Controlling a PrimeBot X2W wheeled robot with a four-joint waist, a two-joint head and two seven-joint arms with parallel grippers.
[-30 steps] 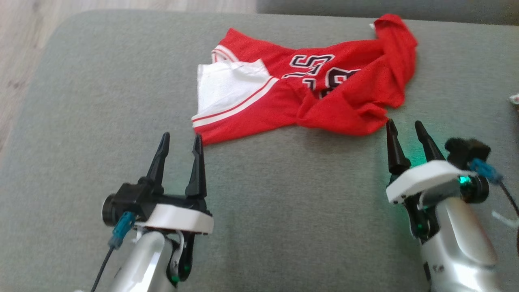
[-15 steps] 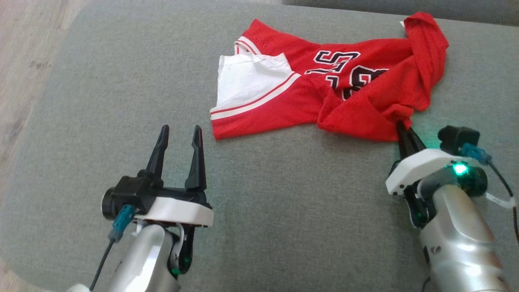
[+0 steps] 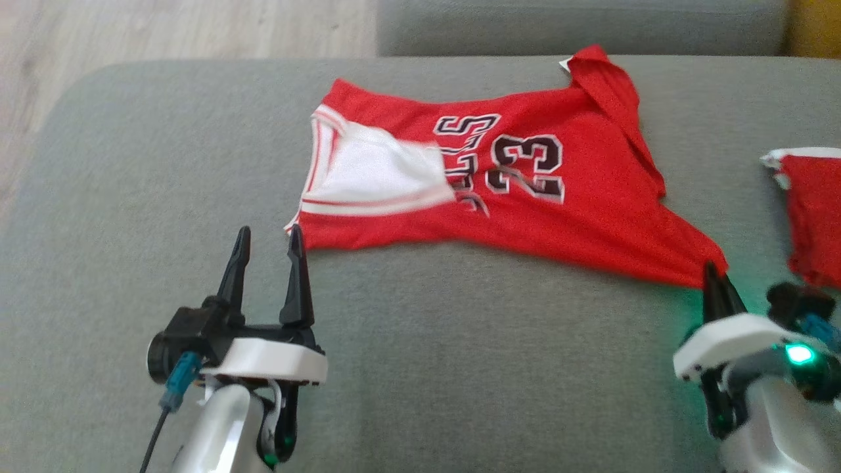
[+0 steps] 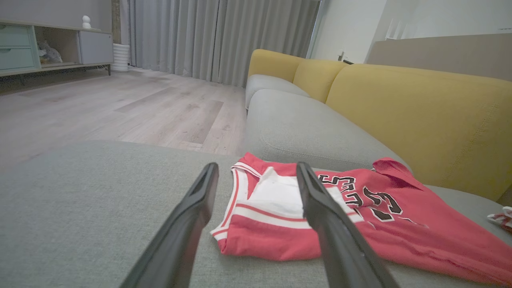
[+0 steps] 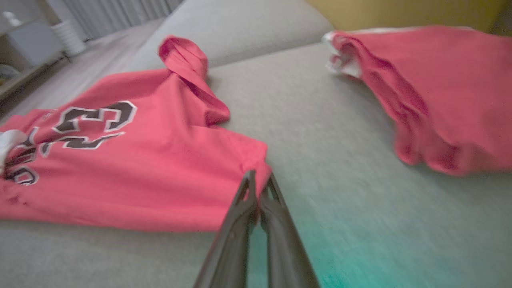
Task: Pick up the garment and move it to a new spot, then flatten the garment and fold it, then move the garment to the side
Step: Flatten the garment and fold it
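On the grey sofa cushion (image 3: 460, 368), with wood floor (image 3: 164, 26) beyond it, our red jersey (image 3: 525, 197) lies spread but rumpled, one far corner bunched up. Our right tool (image 3: 715, 272) is pinched tight on its near right corner. Our left tool (image 3: 269, 230) stands wide just beside the near left corner, holding nothing. A second red garment (image 3: 811, 210) lies apart to the right. We judge the flattening under way: folding and setting aside remain.
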